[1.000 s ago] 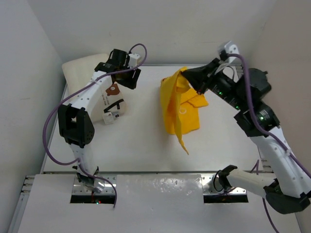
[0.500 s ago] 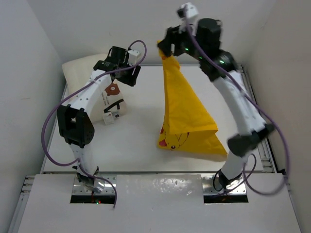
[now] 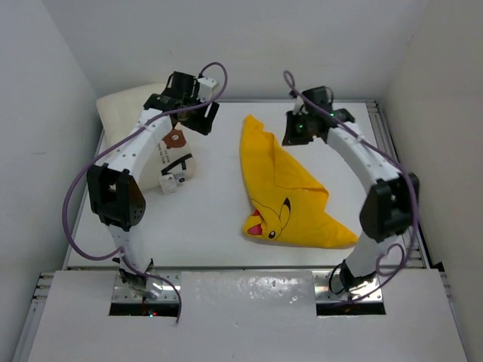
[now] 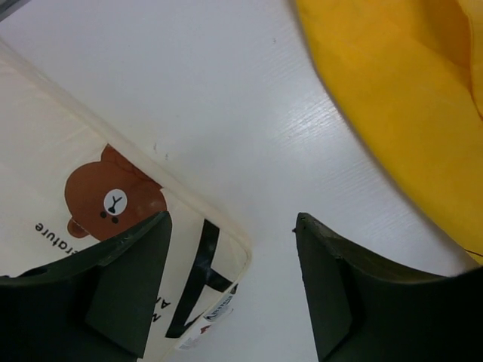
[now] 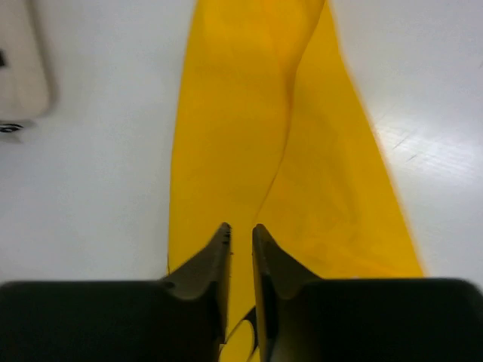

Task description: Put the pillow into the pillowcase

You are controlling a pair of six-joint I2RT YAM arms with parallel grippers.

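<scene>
Above the Pikachu pillowcase (image 3: pixel 290 200), your right gripper (image 5: pixel 241 230) hangs barely parted, while your left gripper (image 4: pixel 230 225) gapes wide by the pillow (image 3: pixel 124 102).

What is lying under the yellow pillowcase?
Only bare table shows around the pillowcase; whatever is beneath it is covered. The pillow lies apart, far left.

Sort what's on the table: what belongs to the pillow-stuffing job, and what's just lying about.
For the job:
pillow
yellow pillowcase

Lying about:
nothing
</scene>
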